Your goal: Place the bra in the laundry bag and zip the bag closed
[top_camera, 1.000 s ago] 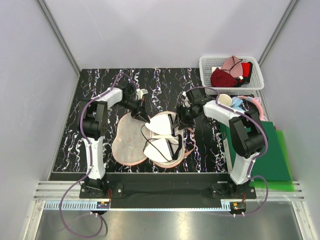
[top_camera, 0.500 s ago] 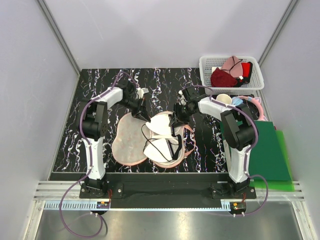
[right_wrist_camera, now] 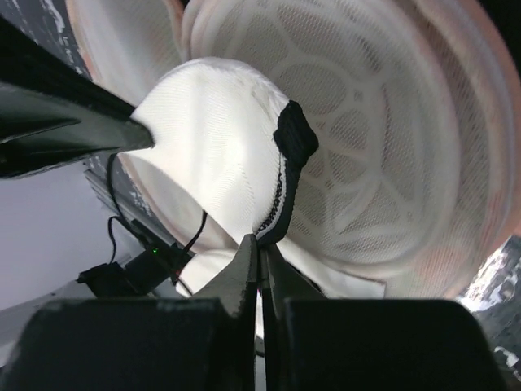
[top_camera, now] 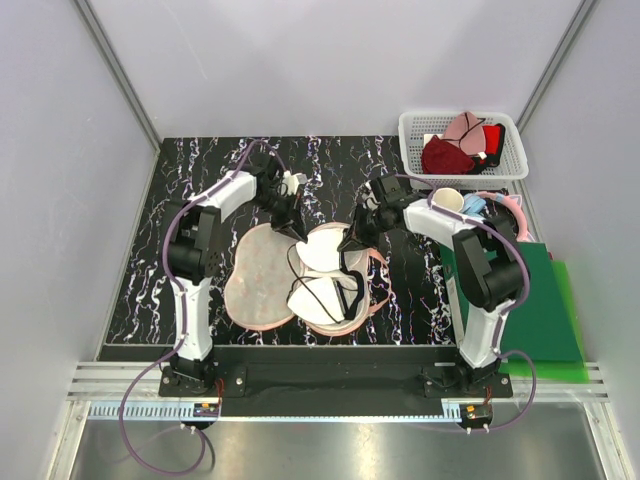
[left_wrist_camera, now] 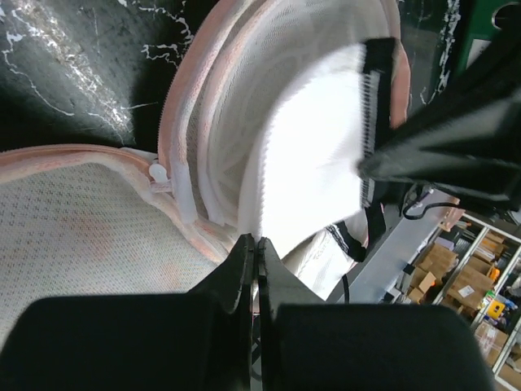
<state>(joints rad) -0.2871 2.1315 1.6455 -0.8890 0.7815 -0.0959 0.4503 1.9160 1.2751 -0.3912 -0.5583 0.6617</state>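
Observation:
The laundry bag [top_camera: 255, 282] lies open on the table, its pale lining up [left_wrist_camera: 81, 228], its pink zip edge [left_wrist_camera: 173, 155] showing. The white bra [top_camera: 322, 256] sits in its right lobe, one cup above the other, with black straps and trim. My left gripper [top_camera: 299, 233] is shut on the upper cup's white edge [left_wrist_camera: 309, 147] at the cup's left. My right gripper [top_camera: 349, 243] is shut on that cup's black trim [right_wrist_camera: 289, 134] at its right. Both hold the cup [right_wrist_camera: 212, 138] a little up over the lobe's mesh wall [right_wrist_camera: 391, 147].
A white plastic basket [top_camera: 415, 130] at the back right holds a dark red bra [top_camera: 445, 155] and a pale pink garment [top_camera: 462, 127]. A white cup [top_camera: 449, 199] and pink-rimmed items [top_camera: 495, 205] lie right of the arm. A green board [top_camera: 545, 300] is at the right edge.
My left gripper is still shut on the upper cup's edge. My right gripper has come in from the right and shifted slightly. The upper cup now stands pinched between them.

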